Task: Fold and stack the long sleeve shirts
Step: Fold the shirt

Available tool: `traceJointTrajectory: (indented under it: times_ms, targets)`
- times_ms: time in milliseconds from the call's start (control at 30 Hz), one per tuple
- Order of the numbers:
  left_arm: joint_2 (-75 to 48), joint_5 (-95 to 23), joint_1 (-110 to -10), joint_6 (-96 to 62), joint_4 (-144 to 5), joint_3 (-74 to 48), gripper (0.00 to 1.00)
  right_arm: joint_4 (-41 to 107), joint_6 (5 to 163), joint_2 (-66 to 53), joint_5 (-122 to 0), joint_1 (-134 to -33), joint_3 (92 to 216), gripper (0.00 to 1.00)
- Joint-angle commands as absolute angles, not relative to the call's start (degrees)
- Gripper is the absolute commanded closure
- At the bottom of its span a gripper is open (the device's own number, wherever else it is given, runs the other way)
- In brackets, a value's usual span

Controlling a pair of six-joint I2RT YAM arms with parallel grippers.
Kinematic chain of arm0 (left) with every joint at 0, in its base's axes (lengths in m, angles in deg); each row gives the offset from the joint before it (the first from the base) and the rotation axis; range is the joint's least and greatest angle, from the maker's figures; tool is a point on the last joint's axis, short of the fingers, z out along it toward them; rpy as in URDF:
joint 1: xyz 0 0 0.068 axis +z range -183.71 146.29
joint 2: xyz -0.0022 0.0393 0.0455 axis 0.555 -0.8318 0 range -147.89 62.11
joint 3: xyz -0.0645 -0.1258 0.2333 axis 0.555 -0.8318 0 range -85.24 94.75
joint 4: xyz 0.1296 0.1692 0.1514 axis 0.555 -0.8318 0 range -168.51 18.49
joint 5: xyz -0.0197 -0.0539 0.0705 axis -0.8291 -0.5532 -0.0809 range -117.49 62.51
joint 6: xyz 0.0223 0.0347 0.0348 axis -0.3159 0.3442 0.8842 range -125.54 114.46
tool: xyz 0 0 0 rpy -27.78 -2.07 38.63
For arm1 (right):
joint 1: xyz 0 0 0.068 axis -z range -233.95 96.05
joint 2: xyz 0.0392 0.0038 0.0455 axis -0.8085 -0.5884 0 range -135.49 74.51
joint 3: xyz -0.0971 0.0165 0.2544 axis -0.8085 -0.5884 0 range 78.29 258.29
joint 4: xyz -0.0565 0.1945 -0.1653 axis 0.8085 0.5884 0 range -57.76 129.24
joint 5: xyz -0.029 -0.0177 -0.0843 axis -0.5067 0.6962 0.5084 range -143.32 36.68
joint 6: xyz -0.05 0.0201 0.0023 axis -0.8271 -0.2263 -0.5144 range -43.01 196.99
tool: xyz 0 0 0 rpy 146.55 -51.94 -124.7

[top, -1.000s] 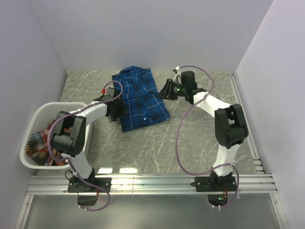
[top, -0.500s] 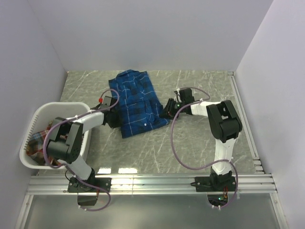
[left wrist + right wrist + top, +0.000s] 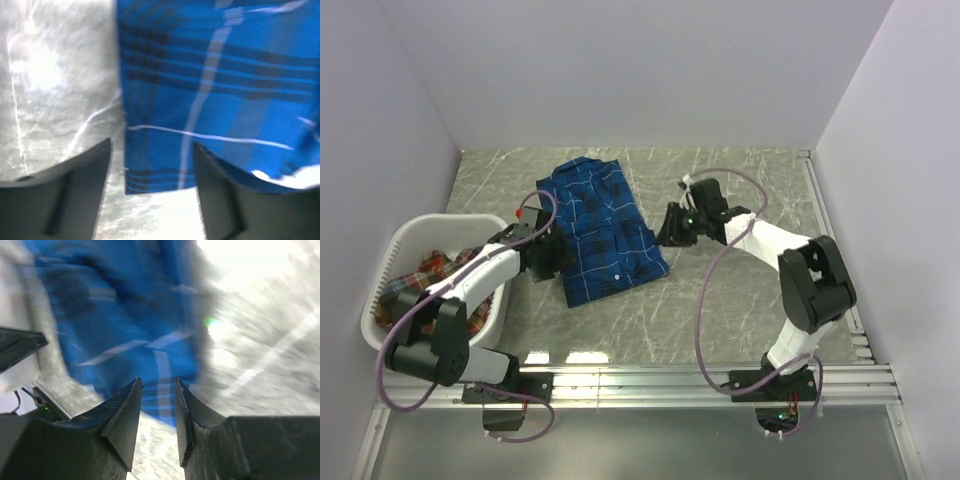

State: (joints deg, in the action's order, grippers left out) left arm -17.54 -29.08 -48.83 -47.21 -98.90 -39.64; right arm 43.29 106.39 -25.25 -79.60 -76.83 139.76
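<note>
While wrist views show blue shirt, only overhead shows red shirt.

The grey marbled worktop carries a folded blue plaid shirt. A white laundry basket stands left of the shirt.

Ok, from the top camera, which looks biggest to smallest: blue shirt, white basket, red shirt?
1. Blue shirt and white basket: look about alike, so no ranking.
2. Red shirt, smallest: bunched in the basket, partly hidden.
</note>
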Motion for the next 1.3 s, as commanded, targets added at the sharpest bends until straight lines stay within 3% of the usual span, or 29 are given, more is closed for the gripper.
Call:
traceJointTrajectory:
  times_ms: [0, 167, 667, 1033, 1267]
  targets:
    - [-13.39, -30.74, -49.62, -45.09, -98.67, -34.28, 0.25, 45.25, 100.46, -18.74, -71.96, -80.67, 146.05, 0.59]
    - [-13.64, -34.69, -51.2, -40.62, -90.15, -30.67, 0.24, 40.86, 100.98, -18.12, -73.88, -81.64, 145.71, 0.51]
    - [-39.66, -32.59, -58.76, -22.16, -83.19, -12.48, 0.33, 38.05, 99.4, -14.61, -76.87, -79.97, 137.53, 0.52]
    - [-48.27, -28.46, -61.92, -23.12, -84.69, -5.36, 0.35, 37.25, 98.87, -14.61, -78.1, -79.62, 137.18, 0.53]
    - [-46.61, -22.67, -62.72, -27.07, -86.79, -5.79, 0.33, 36.99, 98.52, -13.73, -78.37, -79.62, 137.09, 0.53]
